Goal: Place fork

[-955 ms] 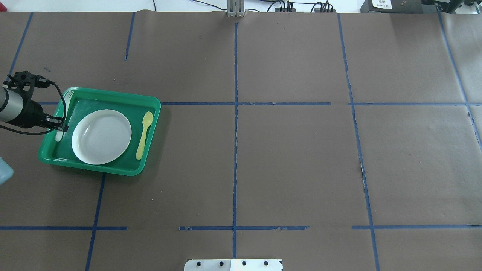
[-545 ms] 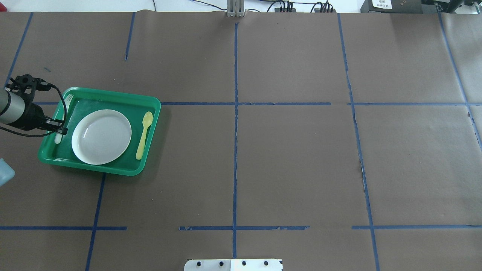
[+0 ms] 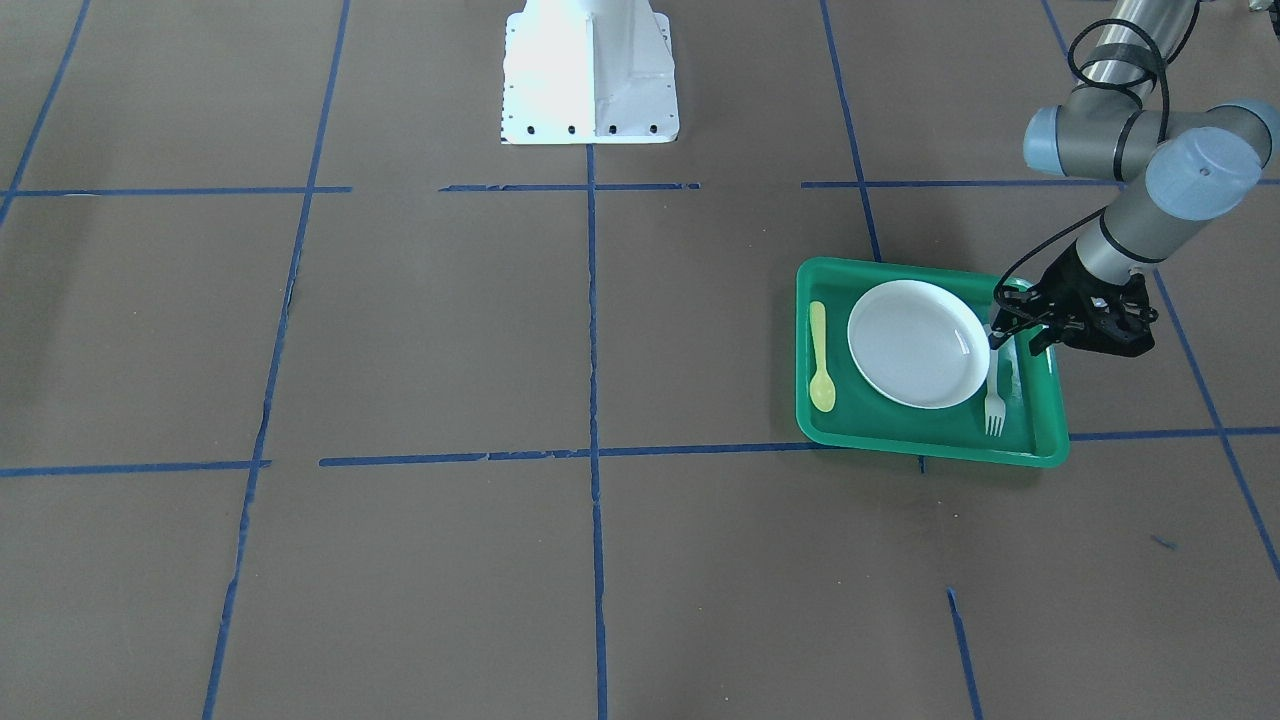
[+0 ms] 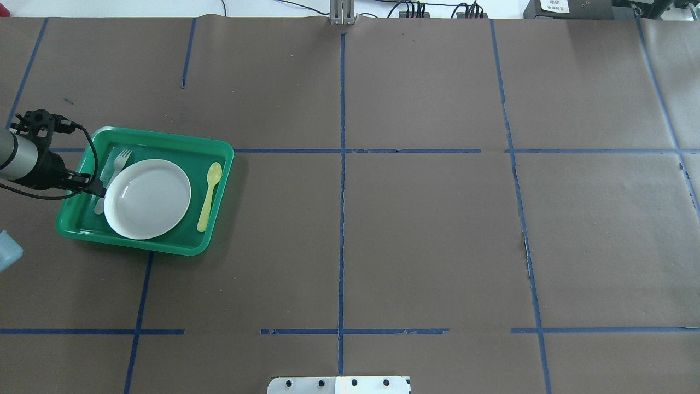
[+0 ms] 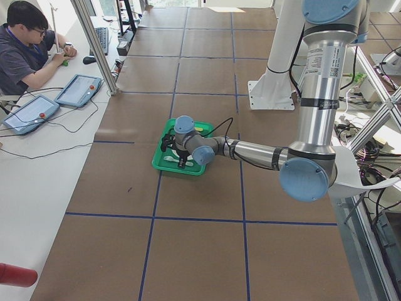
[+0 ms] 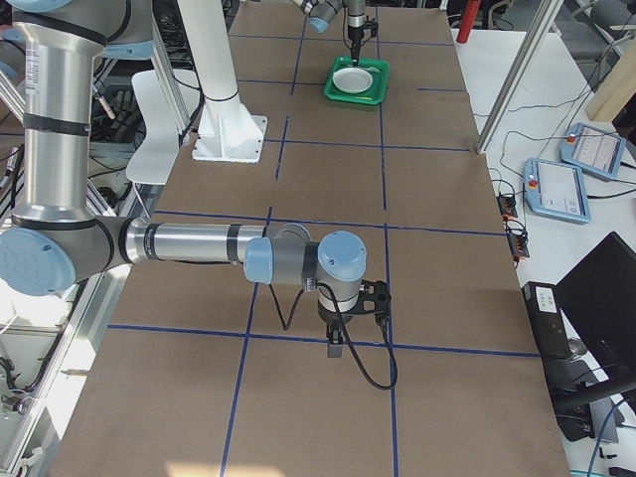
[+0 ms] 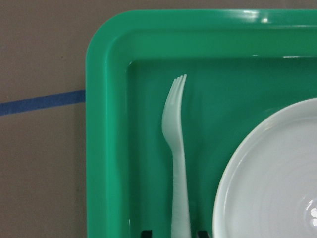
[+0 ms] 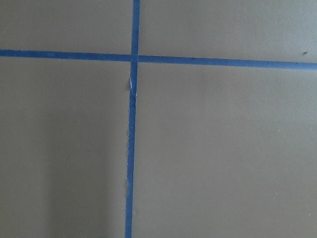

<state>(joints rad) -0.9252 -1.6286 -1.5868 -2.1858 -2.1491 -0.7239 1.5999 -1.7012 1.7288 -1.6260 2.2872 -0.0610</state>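
Note:
The pale white-grey fork (image 4: 116,171) lies flat in the green tray (image 4: 164,140), between the tray's left wall and the white plate (image 4: 147,198), tines pointing away from the robot. It also shows in the front view (image 3: 993,395) and the left wrist view (image 7: 178,158). My left gripper (image 4: 98,189) hovers low over the handle end. In the wrist view its two dark fingertips (image 7: 145,232) stand apart on either side of the handle with gaps, so it is open. My right gripper (image 6: 336,343) shows only in the right side view, over bare table, and I cannot tell its state.
A yellow spoon (image 4: 209,194) lies in the tray on the plate's right side. The robot base plate (image 4: 339,384) sits at the near table edge. Blue tape lines cross the brown table cover. An operator sits at the far bench in the left side view.
The fork has shifted from along the tray's left rim to lie on the tray floor next to the plate. The left gripper moved slightly toward the plate.

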